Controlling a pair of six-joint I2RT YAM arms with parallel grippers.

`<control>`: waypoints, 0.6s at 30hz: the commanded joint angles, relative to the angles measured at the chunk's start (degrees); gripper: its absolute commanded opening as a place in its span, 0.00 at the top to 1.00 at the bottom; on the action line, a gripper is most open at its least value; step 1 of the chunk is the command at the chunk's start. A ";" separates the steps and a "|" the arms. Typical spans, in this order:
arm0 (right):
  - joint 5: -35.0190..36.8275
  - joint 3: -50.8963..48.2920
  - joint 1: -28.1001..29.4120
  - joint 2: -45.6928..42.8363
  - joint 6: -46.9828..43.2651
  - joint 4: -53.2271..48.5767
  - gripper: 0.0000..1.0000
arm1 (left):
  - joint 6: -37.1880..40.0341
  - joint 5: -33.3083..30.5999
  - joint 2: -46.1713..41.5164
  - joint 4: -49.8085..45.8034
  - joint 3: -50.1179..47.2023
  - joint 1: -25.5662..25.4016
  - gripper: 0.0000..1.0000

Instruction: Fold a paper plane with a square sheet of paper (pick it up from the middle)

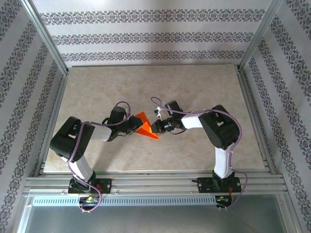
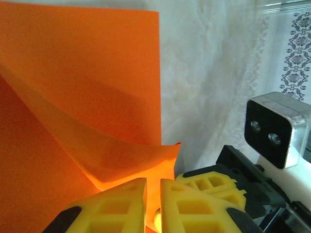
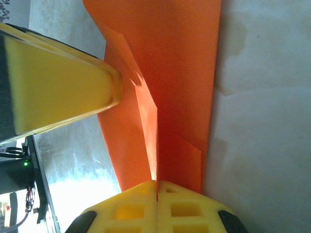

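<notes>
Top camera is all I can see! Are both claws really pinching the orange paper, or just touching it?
Observer: Only the right one is really pinching. The right wrist camera shows the right gripper shut tight, with a folded edge of the paper running into its closed jaws.
Operator: And the other claw?
Observer: In the left wrist camera, the left gripper has no paper clamped in the narrow gap between its jaws.
Operator: Is the paper flat?
Observer: No. Up close, it is creased, and one layer curls away from the layer behind it.
</notes>
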 commanded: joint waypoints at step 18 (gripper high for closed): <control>7.29 -1.13 -0.22 3.54 -1.58 -6.00 0.82 | -0.01 1.55 4.36 2.61 3.68 -0.83 0.84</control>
